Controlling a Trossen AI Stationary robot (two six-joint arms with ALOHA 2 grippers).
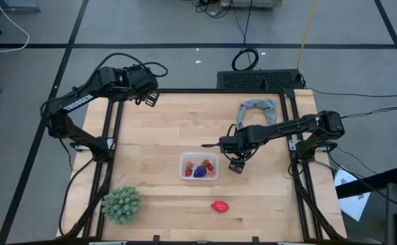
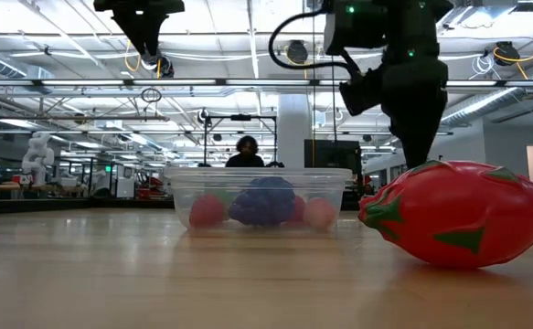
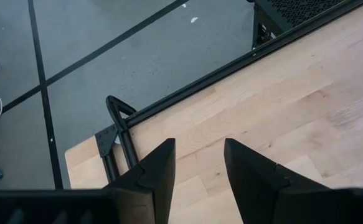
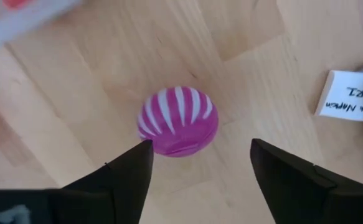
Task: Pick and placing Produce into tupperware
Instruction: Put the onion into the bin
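Observation:
A magenta ball with white stripes (image 4: 178, 121) lies on the wooden table, just right of the clear tupperware (image 1: 182, 167). My right gripper (image 4: 200, 163) points down over the ball, open, one finger on either side and above it. In the high view this gripper (image 1: 234, 161) hides the ball. In the tupperware (image 2: 186, 183) lie small red berries (image 1: 210, 165) and a dark purple fruit (image 1: 199, 172). A larger red oval fruit (image 1: 219, 205) lies near the front edge. My left gripper (image 3: 200, 171) hangs open and empty over the far left corner.
A green spiky ball (image 1: 122, 204) sits at the near left. A grey cloth ring (image 1: 258, 110) lies at the far right. A white paper tag (image 4: 349, 93) shows beside the right gripper. In the low view the red oval (image 2: 458, 215) stands close in front.

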